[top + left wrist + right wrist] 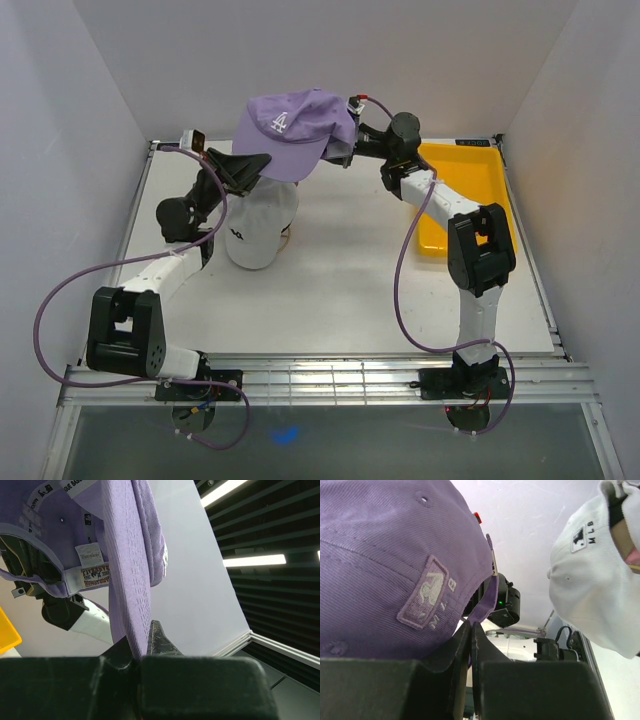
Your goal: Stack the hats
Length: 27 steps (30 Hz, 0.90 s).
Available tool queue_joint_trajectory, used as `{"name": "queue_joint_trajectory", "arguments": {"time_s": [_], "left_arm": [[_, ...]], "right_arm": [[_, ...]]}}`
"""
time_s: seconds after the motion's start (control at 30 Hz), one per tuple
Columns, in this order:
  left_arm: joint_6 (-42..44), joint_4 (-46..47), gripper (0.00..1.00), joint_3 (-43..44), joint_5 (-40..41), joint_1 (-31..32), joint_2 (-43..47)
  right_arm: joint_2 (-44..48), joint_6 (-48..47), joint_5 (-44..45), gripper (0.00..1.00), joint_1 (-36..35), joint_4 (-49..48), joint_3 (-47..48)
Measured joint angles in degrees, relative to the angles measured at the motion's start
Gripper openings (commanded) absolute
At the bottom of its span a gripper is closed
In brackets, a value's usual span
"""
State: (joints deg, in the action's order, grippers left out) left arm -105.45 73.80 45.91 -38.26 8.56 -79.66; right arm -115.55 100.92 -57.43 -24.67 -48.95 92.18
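Purple cap [290, 125]: hanging in the air above the far-left part of the table [350, 290], crown and white logo turned up toward the top camera, being held at two ends by both grippers.

Left arm: reaching up and inward from its base at the near left.

Left gripper [258, 162]: clamping tight on the purple cap's brim. In the left wrist view, pinching the stitched purple fabric between the black fingers [159, 642] and looking up into the cap's inside, with sewn labels and sweatband showing.

White cap [262, 225]: sitting on the table directly under the purple cap, not touching it, dark logo facing the near left. In the right wrist view, showing a small MLB mark on its rear, plus thin tan and pink edges at its opening. Being too hidden to tell what lies beneath.

Right gripper [345, 150]: gripping the purple cap's rear edge just beside the stitched MLB patch, jaws closing to a sliver on the fabric.

Yellow tray [470, 185]: lying along the far-right side of the table, being partly covered by the right arm in the top view.
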Motion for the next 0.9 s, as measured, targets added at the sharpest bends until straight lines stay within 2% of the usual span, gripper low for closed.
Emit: {"name": "queue_joint_trajectory", "arguments": {"time_s": [0.13, 0.33, 0.43, 0.7, 0.9], "left_arm": [[-0.55, 0.00, 0.00, -0.92, -0.02, -0.98, 0.37], [-2.54, 0.39, 0.00, -4.87, -0.13, -4.39, 2.86], [-3.43, 0.42, 0.00, -7.28, -0.28, -5.75, 4.17], [-5.73, 0.35, 0.00, -13.88, -3.34, -9.44, 6.12], [-7.39, -0.04, 0.00, -19.80, -5.73, -13.16, 7.17]], "right_arm": [[-0.90, -8.98, -0.57, 0.08, 0.00, 12.09, 5.99], [-6.43, -31.50, 3.02, 0.08, 0.15, 41.64, 28.46], [-6.75, -39.28, 5.49, 0.08, 0.24, 49.94, 31.52], [-8.11, -56.33, 14.43, 0.08, -0.17, 65.16, 32.28], [-9.44, -65.64, 21.92, 0.08, -3.04, 70.71, 36.59]]}}
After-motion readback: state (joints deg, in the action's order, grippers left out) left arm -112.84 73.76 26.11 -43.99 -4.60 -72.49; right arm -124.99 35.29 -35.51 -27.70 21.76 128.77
